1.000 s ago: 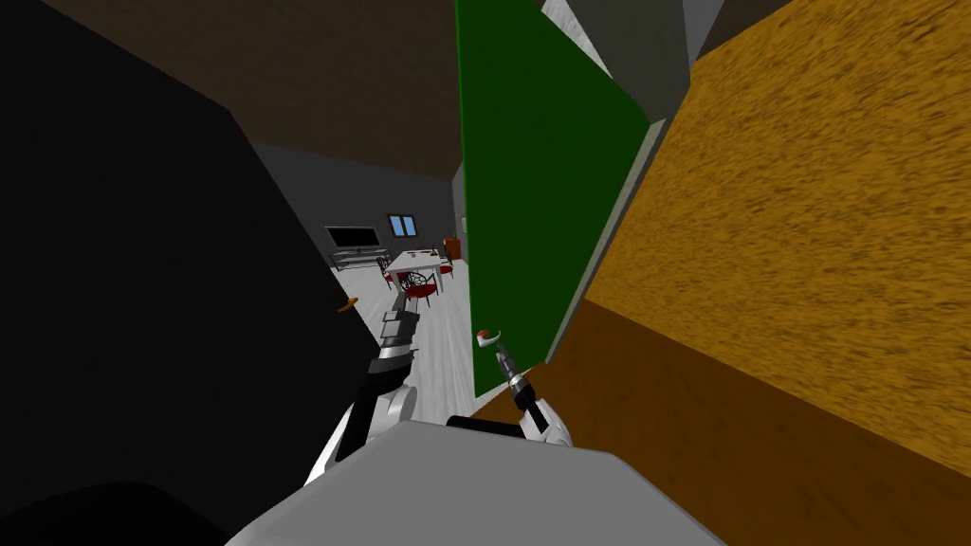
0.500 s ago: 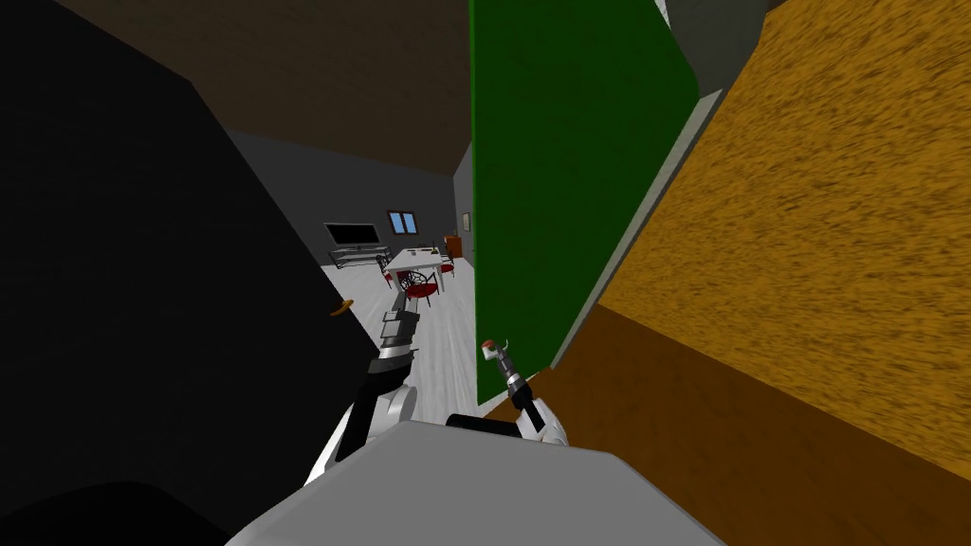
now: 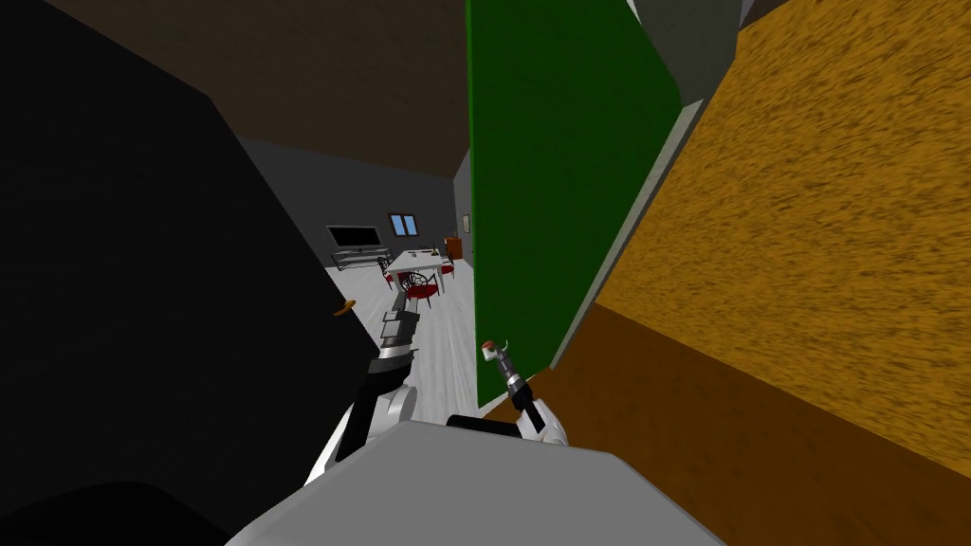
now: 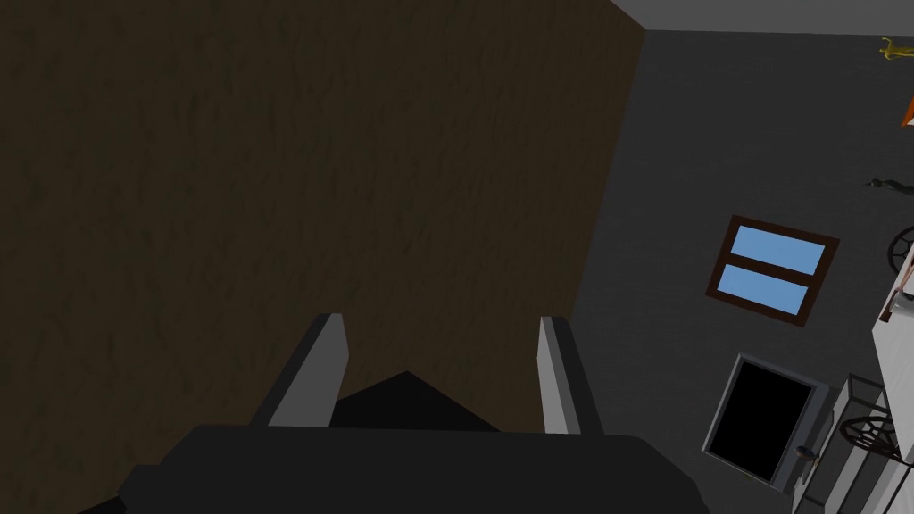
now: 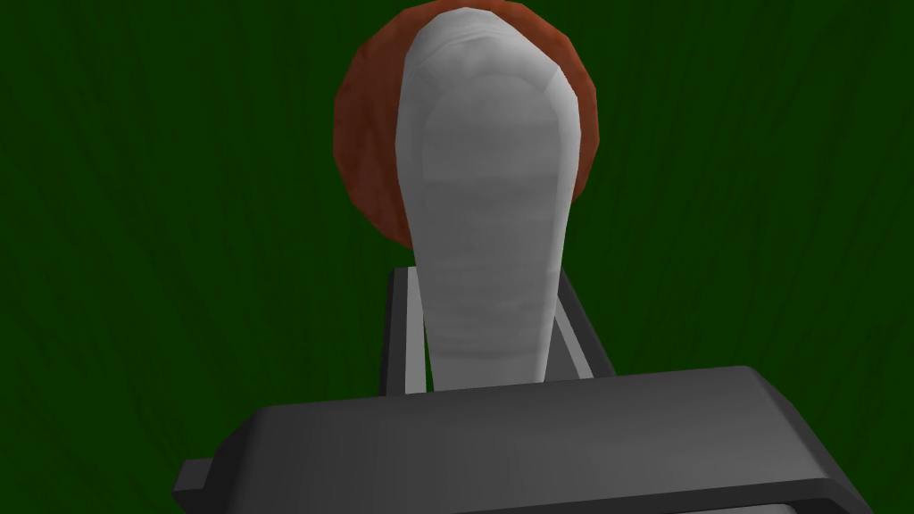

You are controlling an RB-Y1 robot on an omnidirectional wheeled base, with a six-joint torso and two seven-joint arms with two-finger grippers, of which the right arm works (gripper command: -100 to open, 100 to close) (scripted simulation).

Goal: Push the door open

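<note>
the door (image 3: 555, 190), handle (image 5: 486, 178) in the right claw (image 5: 482, 286), stands between a left opening (image 3: 441, 322) and a wall (image 3: 815, 237).

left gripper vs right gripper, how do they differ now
The left gripper has fingers open, holding nothing; the right gripper has fingers shut on the grey handle. The left gripper reaches beside the green door; the right gripper is up against it. Both have two light grey fingers.

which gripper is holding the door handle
The right gripper: shut on the grey lever handle of the green door. The left gripper stands open, holding nothing.
</note>
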